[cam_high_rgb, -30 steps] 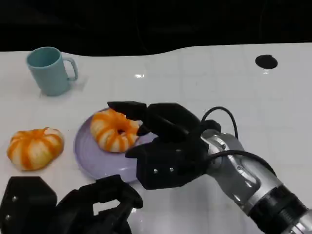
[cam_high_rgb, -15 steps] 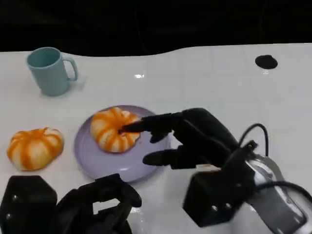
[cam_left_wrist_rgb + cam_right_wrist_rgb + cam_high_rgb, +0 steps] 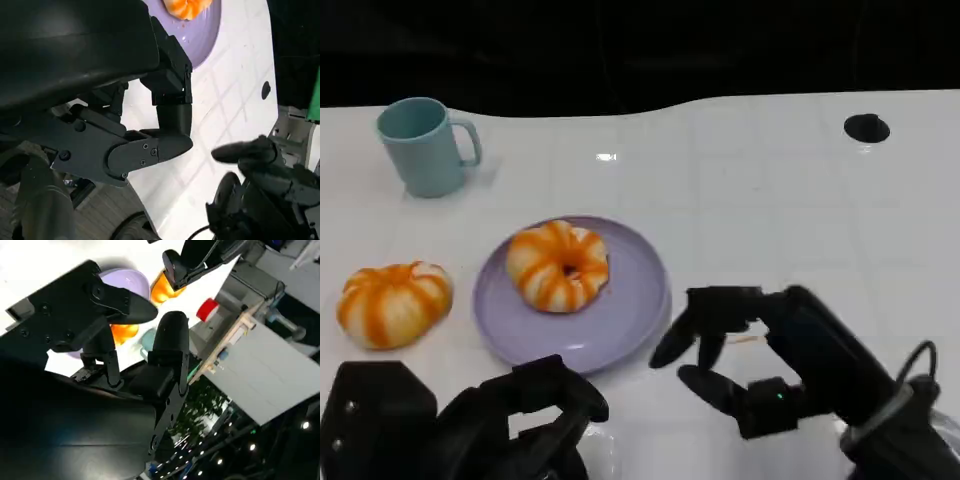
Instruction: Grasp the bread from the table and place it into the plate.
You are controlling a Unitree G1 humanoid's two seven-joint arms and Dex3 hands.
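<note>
**Op:** Bread, striped orange and white: I log two pieces on the white table (image 3: 770,180). Going left to right in the head view: a teal mug (image 3: 423,145) stands far left toward the back, handle to the right. Nearer me, one bread (image 3: 393,302) lies on the bare table, just beside the plate's left rim but apart from it.

**Obs:** And the plate?

**Op:** The lilac plate (image 3: 620,320) is next. A second bread (image 3: 558,265) sits inside it, on the back-left part, fully within the rim. The left wrist view catches that plate (image 3: 207,30) and a bit of the bread (image 3: 187,6) on it.

**Obs:** Hands?

**Op:** The left hand (image 3: 520,420) is low at the near left edge, in front of the plate, fingers curled inward. I see nothing in it, and it touches neither bread. The right hand (image 3: 760,350) is just right of the plate's near-right rim, fingers nearly closed and bent, holding nothing, clear of the plate. My right wrist view shows its fingers (image 3: 170,340) slightly parted with no object between them.

**Obs:** Anything further right?

**Op:** A small black round mark (image 3: 866,127) on the table, far right toward the back, well apart from everything else.
</note>
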